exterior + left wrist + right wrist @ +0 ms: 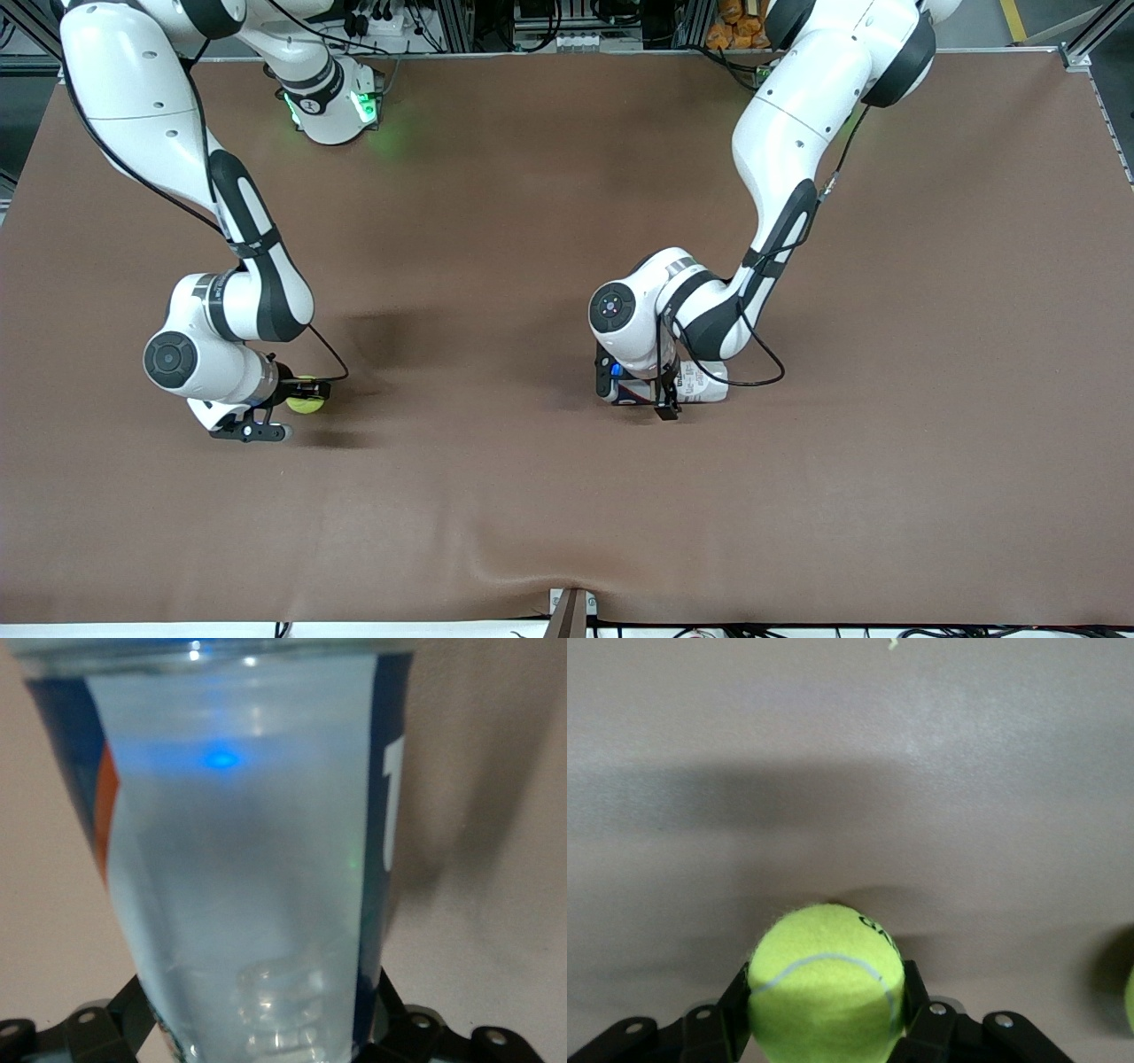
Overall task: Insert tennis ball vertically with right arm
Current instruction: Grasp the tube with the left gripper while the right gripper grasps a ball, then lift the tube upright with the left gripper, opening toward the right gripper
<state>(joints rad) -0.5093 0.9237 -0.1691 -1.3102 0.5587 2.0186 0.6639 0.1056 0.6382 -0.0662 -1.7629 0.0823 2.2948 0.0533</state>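
1. Nearest the front camera, the right gripper [285, 409] sat low over the bench [549, 496] at the right arm's end, jaws clenched on the ball [306, 400].
2. The right wrist view showed the ball [825, 979] pinched between both fingers [735, 1014], its seam curving across the felt and the brown bench under it. At that picture's edge a sliver of a second yellow-green thing [1129, 992] showed; too little was visible to name it.
3. Toward the middle of the bench, the left gripper [651, 394] was low, jaws open around the can [700, 383].
4. The left wrist view showed the can [248, 868] as a clear tube with a blue and orange label, between the open fingers [115, 1028] near one end. Which way its mouth faced could not be told.
5. Step in hand, as I judged it: the ball was grasped but well apart from the can. Next, the right arm would need to carry the ball above the can's mouth, line it up, and lower it straight in, provided the can stood open end up.
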